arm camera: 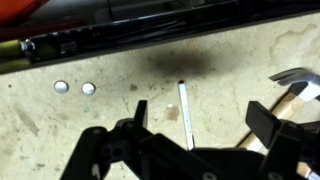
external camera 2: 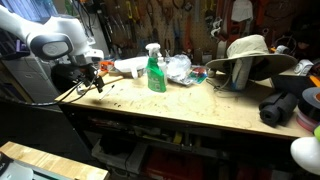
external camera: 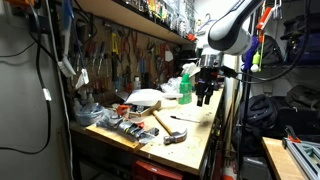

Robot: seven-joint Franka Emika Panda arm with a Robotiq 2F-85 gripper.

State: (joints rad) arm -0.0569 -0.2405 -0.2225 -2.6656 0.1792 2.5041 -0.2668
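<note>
In the wrist view, two small round discs (arm camera: 62, 87) are lying side by side on the counter (arm camera: 40, 130), toward its far edge. To their right the gripper (arm camera: 198, 125) is hanging over the bare wood, its jaws standing wide apart and gripping nothing. A thin pen (arm camera: 185, 110) is lying flat on the counter between the fingers, closer to the left one, and pointing toward a dark stain (arm camera: 180, 65) near the far edge. The fingertips are not touching the wood. Further right, a hammer (arm camera: 293, 82) is resting with its head just beside the right finger. In an exterior view, the gripper (external camera 2: 92, 80) is hovering over the counter's left end. A green bottle (external camera 2: 155, 70) is standing upright to its right, toward the back edge. A hat (external camera 2: 248, 55) is sitting well apart from both, toward the right end.
</note>
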